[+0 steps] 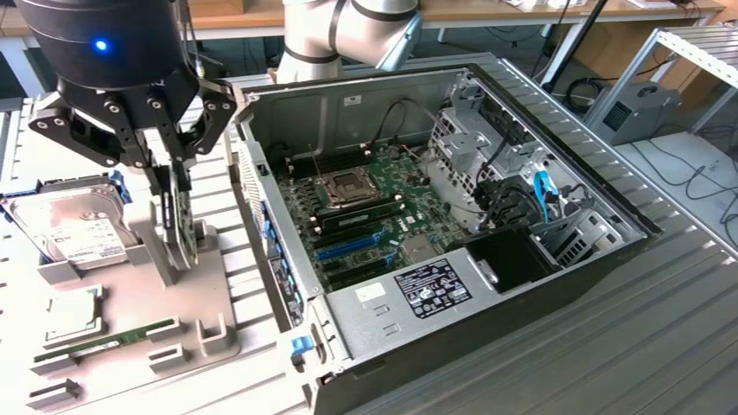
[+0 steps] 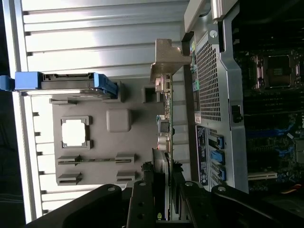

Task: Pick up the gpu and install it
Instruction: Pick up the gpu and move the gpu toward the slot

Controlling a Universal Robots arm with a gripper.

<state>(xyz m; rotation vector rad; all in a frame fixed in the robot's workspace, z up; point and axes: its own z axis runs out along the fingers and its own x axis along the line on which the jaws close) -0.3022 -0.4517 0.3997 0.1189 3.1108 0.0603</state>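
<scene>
We see the gripper [image 1: 173, 169] low over the gray stand [image 1: 219, 303], on the exterior view's left. Its two fingers [image 1: 155, 160] point down and pinch the top edge of the gpu [image 1: 175, 220]. So the gripper is closed on the gpu.

The gpu stands up on its thin edge in a slot of the stand. It sits just beside the open case [image 1: 554, 285], outside it. Inside the case we see the green board [image 1: 369, 199].

On the stand, the drive [image 1: 75, 229] lies just beside the gpu, on the side away from the case. The green stick [image 1: 110, 339] stands on its thin edge near the front of the stand.

In the wrist view we look along the gpu [image 2: 164, 128] from its thin edge. The gripper [image 2: 163, 199] has one dark finger on each side of it, and the fingers [image 2: 142, 199] touch it. The silver bracket [image 2: 167, 59] is at the far end of the gpu. The case [image 2: 213, 85] is right beside it, and the drive [image 2: 66, 81] is on the other side.
</scene>
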